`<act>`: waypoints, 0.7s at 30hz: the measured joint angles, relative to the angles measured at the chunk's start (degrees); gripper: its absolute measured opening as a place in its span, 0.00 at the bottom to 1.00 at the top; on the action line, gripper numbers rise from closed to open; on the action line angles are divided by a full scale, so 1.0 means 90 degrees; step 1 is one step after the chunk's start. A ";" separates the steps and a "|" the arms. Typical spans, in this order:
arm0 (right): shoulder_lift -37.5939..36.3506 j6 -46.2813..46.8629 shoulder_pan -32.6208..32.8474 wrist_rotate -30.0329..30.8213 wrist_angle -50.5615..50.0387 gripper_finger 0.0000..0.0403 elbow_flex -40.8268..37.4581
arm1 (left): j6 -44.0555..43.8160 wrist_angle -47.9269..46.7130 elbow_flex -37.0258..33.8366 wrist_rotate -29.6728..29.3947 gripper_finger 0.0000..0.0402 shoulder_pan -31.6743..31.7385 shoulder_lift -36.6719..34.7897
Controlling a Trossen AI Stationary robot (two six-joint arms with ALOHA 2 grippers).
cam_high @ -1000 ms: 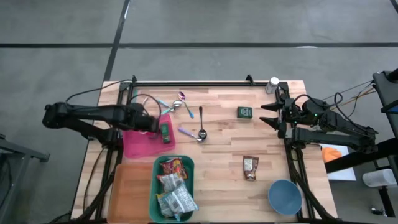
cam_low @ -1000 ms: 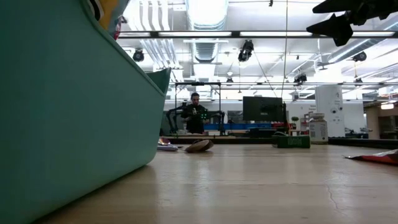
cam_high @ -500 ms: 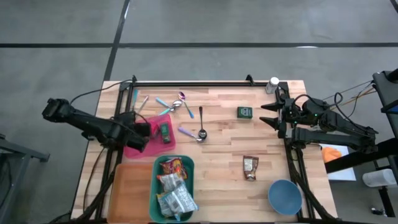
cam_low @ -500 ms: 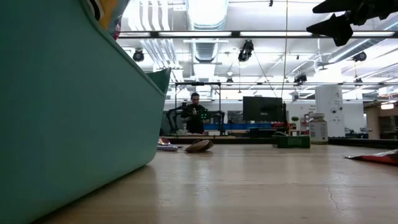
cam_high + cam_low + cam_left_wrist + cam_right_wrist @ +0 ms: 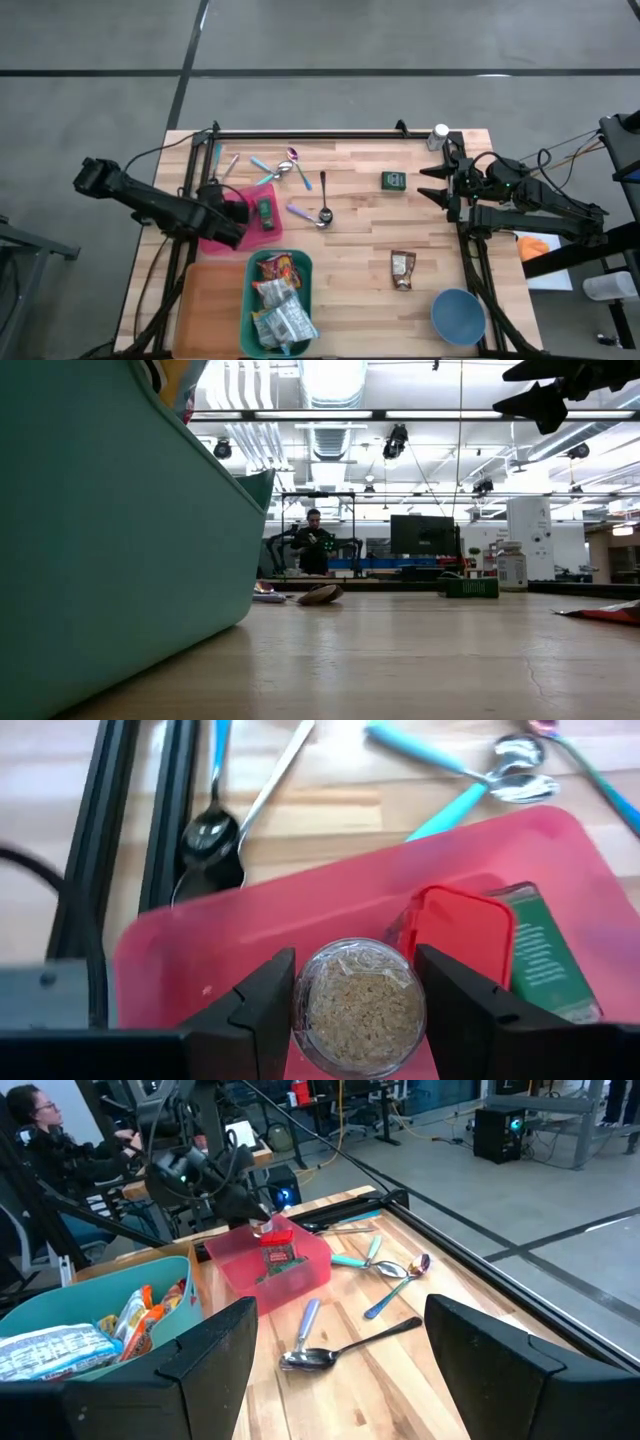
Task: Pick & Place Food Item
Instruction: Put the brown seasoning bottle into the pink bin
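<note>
The left gripper (image 5: 358, 1010) pinches a spice jar (image 5: 360, 1005) over the pink bin (image 5: 215, 235) at the bench's left edge. Placing is in hand; next comes letting go. The right gripper (image 5: 432, 183) waits spread at the right edge.

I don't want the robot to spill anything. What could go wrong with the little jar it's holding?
The left pincer grips a small clear jar of grains over the pink plastic bin. Tilting could spill grains. The grip on its round sides might slip. Lowering it could bump the green packet already lying in the bin.
</note>
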 joint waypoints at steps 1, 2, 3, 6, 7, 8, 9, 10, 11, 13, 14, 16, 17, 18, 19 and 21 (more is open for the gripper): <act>0.0000 0.0000 0.0002 0.0000 0.0000 0.71 0.0000 | 0.0191 -0.0008 0.0027 -0.0050 0.43 0.0000 -0.0033; 0.0000 0.0000 0.0002 0.0000 0.0000 0.71 0.0000 | 0.0404 -0.0010 0.0060 -0.0089 0.43 0.0000 -0.0067; 0.0000 0.0000 0.0000 0.0000 0.0000 0.71 0.0000 | 0.0609 -0.0005 0.0083 -0.0110 0.43 0.0000 -0.0109; 0.0000 0.0000 0.0001 -0.0002 0.0000 0.71 0.0000 | 0.1261 -0.0003 0.0089 -0.0111 0.43 0.0000 -0.0298; 0.0000 0.0000 0.0002 -0.0002 -0.0001 0.71 0.0000 | 0.1467 0.0055 0.0070 -0.0095 0.43 0.0000 -0.0373; 0.0000 -0.0001 0.0000 -0.0001 -0.0001 0.71 0.0000 | 0.1693 0.0141 0.0037 -0.0055 0.43 0.0000 -0.0454; 0.0000 0.0000 0.0002 -0.0002 0.0000 0.71 0.0000 | 0.1916 0.0218 0.0005 -0.0008 0.43 0.0000 -0.0520; 0.0000 -0.0001 0.0001 0.0000 0.0000 0.71 0.0000 | 0.2146 0.0340 -0.0044 0.0019 0.43 0.0000 -0.0596; 0.0000 0.0000 0.0000 0.0000 0.0000 0.71 0.0000 | 0.2382 0.0467 -0.0105 0.0060 0.43 0.0000 -0.0658; 0.0000 0.0000 0.0000 -0.0002 0.0000 0.71 0.0000 | 0.2748 0.0653 -0.0251 0.0071 0.43 0.0002 -0.0776; 0.0000 0.0000 0.0002 -0.0002 -0.0001 0.71 0.0000 | 0.2886 0.0739 -0.0330 0.0081 0.43 0.0002 -0.0834; 0.0000 0.0000 0.0000 -0.0002 0.0000 0.71 0.0000 | 0.3026 0.0917 -0.0506 0.0161 0.43 0.0002 -0.0964; 0.0000 0.0000 0.0002 -0.0002 0.0000 0.71 0.0000 | 0.3070 0.1022 -0.0610 0.0260 0.43 0.0002 -0.1030; 0.0000 0.0000 0.0000 -0.0002 0.0000 0.71 0.0000 | 0.3086 0.1151 -0.0721 0.0373 0.43 0.0002 -0.1100; 0.0000 0.0000 0.0002 -0.0002 0.0000 0.71 0.0000 | 0.3090 0.1273 -0.0845 0.0472 0.43 0.0000 -0.1162; 0.0000 0.0000 0.0000 -0.0002 0.0000 0.71 0.0000 | 0.3225 0.1549 -0.1059 0.0542 0.43 -0.0005 -0.1251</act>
